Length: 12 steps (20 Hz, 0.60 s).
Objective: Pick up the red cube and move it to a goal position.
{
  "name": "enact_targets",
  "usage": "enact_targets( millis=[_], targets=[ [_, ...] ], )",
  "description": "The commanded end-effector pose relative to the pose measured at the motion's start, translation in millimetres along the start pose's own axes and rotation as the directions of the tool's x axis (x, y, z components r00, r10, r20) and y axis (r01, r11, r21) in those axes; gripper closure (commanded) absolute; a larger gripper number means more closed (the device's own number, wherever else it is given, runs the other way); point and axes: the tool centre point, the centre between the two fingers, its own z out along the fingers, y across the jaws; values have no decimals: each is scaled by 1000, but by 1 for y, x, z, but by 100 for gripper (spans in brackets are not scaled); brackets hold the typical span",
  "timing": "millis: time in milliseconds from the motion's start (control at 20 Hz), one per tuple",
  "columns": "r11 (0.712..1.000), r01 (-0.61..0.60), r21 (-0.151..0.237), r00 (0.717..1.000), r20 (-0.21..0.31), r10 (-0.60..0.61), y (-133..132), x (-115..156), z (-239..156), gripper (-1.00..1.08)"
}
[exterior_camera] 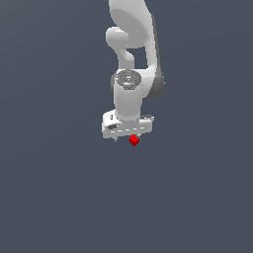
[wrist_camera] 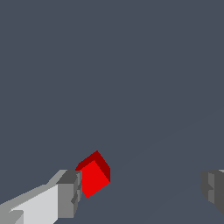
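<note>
We saw a tiny, bright red, plain-faced cube (wrist_camera: 94,176) turned corner-on, with no marks or writing that we could read. The white two-fingered robot gripper (wrist_camera: 142,188) stood wide apart and gripped nothing. The cube sat just beside one grey fingertip (wrist_camera: 70,192), perhaps touching it, well apart from the other fingertip.

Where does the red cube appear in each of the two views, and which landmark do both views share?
Exterior view: the red cube sits just below the white gripper, near the picture's middle.
Wrist view: the red cube lies right beside one grey finger, far from the other.
Shared landmark: the gripper, jaws wide apart.
</note>
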Motion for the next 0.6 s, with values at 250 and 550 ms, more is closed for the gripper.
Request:
enact_targets(
  millis=[250,550],
  targets=[
    [975,220,3,975,-6,-220,-23,-14,40,-92],
    [917,400,5,916,-12,-400,-39,-30,75,-92]
  ],
)
